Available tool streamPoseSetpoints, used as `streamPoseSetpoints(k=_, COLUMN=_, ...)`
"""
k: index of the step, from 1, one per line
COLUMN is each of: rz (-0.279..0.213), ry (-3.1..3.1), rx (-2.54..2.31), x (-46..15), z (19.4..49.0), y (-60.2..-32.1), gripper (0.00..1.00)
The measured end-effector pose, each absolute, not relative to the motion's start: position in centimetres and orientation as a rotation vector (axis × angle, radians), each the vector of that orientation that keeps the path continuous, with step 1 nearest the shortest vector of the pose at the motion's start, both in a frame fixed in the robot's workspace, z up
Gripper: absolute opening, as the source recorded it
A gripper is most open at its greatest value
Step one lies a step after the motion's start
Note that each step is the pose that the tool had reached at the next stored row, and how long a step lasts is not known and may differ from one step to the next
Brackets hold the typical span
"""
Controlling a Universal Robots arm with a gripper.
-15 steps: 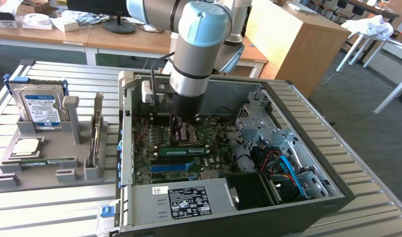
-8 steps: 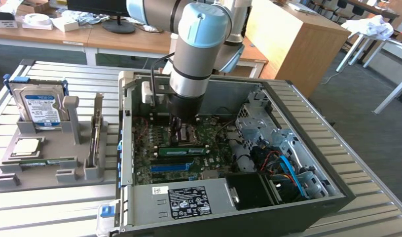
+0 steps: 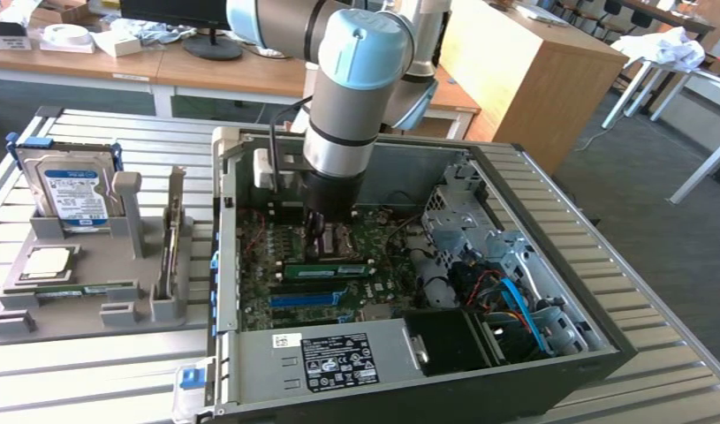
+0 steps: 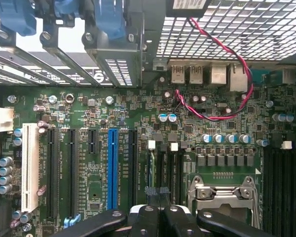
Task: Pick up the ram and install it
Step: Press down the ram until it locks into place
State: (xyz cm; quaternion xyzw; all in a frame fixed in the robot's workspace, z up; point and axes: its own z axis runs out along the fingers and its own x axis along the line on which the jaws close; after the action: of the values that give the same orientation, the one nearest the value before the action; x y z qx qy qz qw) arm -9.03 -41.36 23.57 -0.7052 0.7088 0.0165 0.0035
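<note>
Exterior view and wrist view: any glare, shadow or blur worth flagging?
Exterior view: daylight washes out the floor at its right; the arm shades the motherboard. Wrist view: bright backlight through the slot brackets; board evenly lit, the claw dark and soft-edged.

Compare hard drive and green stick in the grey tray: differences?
The silver blue-labelled hard drive stands upright; the long narrow green circuit-board stick lies flat. The drive is broad and boxy, the stick thin. Both sit in the grey plastic tray.
</note>
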Motion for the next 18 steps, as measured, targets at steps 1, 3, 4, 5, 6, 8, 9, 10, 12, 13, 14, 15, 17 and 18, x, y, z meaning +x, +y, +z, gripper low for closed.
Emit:
streamPoseSetpoints(k=1, rz=0.052, ry=2.222, rx=-2.211, x=-9.03, z=23.55, y=-41.36, gripper=0.10)
streamPoseSetpoints(k=3, rz=0.052, ry=2.222, rx=-2.211, x=-9.03, z=23.55, y=-41.36, gripper=0.10)
streamPoseSetpoints(k=4, rz=0.052, ry=2.222, rx=-2.211, x=-9.03, z=23.54, y=-41.36, gripper=0.10)
streamPoseSetpoints(k=5, rz=0.052, ry=2.222, rx=-2.211, x=-9.03, z=23.54, y=-41.36, gripper=0.10)
streamPoseSetpoints(k=6, rz=0.052, ry=2.221, rx=-2.210, x=-9.03, z=23.50, y=-41.36, gripper=0.10)
streamPoseSetpoints(k=8, rz=0.052, ry=2.222, rx=-2.211, x=-9.03, z=23.39, y=-41.36, gripper=0.10)
streamPoseSetpoints(k=9, rz=0.052, ry=2.222, rx=-2.211, x=-9.03, z=23.34, y=-41.36, gripper=0.10)
streamPoseSetpoints(k=10, rz=0.052, ry=2.222, rx=-2.211, x=-9.03, z=23.28, y=-41.36, gripper=0.10)
streamPoseSetpoints(k=12, rz=0.052, ry=2.222, rx=-2.211, x=-9.03, z=23.20, y=-41.36, gripper=0.10)
streamPoseSetpoints(k=13, rz=0.052, ry=2.222, rx=-2.211, x=-9.03, z=23.17, y=-41.36, gripper=0.10)
streamPoseSetpoints(k=14, rz=0.052, ry=2.222, rx=-2.211, x=-9.03, z=23.17, y=-41.36, gripper=0.10)
streamPoseSetpoints(k=15, rz=0.052, ry=2.222, rx=-2.211, x=-9.03, z=23.17, y=-41.36, gripper=0.10)
streamPoseSetpoints(k=17, rz=0.052, ry=2.222, rx=-2.211, x=-9.03, z=23.15, y=-41.36, gripper=0.10)
streamPoseSetpoints(k=18, rz=0.052, ry=2.222, rx=-2.211, x=-9.03, z=23.14, y=-41.36, gripper=0.10)
